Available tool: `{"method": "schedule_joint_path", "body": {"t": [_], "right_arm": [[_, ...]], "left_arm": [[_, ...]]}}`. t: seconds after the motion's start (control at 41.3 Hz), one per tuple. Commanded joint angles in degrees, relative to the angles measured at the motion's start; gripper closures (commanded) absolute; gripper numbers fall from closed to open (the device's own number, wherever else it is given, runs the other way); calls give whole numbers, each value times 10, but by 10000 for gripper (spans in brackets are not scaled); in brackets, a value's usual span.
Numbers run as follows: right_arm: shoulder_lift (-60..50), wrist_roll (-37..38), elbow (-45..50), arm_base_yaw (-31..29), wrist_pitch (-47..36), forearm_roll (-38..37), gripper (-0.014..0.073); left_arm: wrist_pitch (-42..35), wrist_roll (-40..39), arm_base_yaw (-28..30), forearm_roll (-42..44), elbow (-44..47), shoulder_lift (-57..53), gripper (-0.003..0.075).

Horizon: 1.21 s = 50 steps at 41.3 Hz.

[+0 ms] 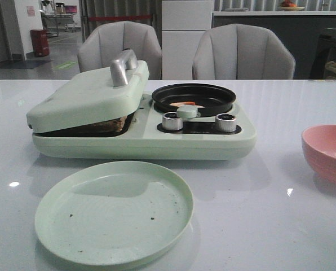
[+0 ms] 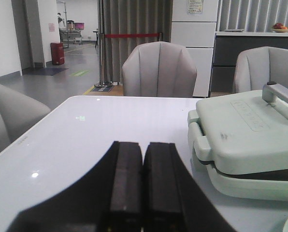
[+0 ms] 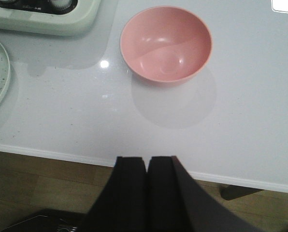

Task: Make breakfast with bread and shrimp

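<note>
The pale green breakfast maker (image 1: 140,138) stands mid-table with its press lid (image 1: 89,93) nearly down. A sliver of brown-crusted bread (image 1: 113,125) shows in the gap under the lid. Orange-pink shrimp (image 1: 185,104) lie in the small black pan (image 1: 193,97) on the machine. My left gripper (image 2: 142,145) is shut and empty, well above the table to the left of the machine (image 2: 250,140). My right gripper (image 3: 147,159) is shut and empty, over the table's near edge, short of the pink bowl (image 3: 165,43). Neither gripper shows in the front view.
An empty pale green plate (image 1: 114,212) with a few crumbs lies in front of the machine. The empty pink bowl (image 1: 328,152) sits at the right. Two silver knobs (image 1: 172,121) face front. Two grey chairs (image 1: 241,53) stand behind the table.
</note>
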Motion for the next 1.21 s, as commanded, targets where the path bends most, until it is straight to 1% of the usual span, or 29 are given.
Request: {"method": "schedule_joint_path", "body": {"t": [0.0,0.145,0.363,0.605,0.775,0.896,1.186], "right_arm": [[-20,-22,9,-10,-57,0,546],[-74,-101,73,-32,-144,29,545],[-175,-103,189,-71,-304,28,547],[-245,-102,296,-81,-462,29,547],[-283,-102,363,-81,-524,30,547],[-282,-101,403,-81,-575,30,547],[-282,-101,404,-81,-573,30,547]], "left_arm": [[-54,0,-4,-3,3,-11,621],[-54,0,-4,-3,3,-11,621],[-54,0,-4,-3,3,-11,621],[-54,0,-4,-3,3,-11,621],[-54,0,-4,-3,3,-11,621],[-54,0,-4,-3,3,-11,621],[-54,0,-4,-3,3,-11,621]]}}
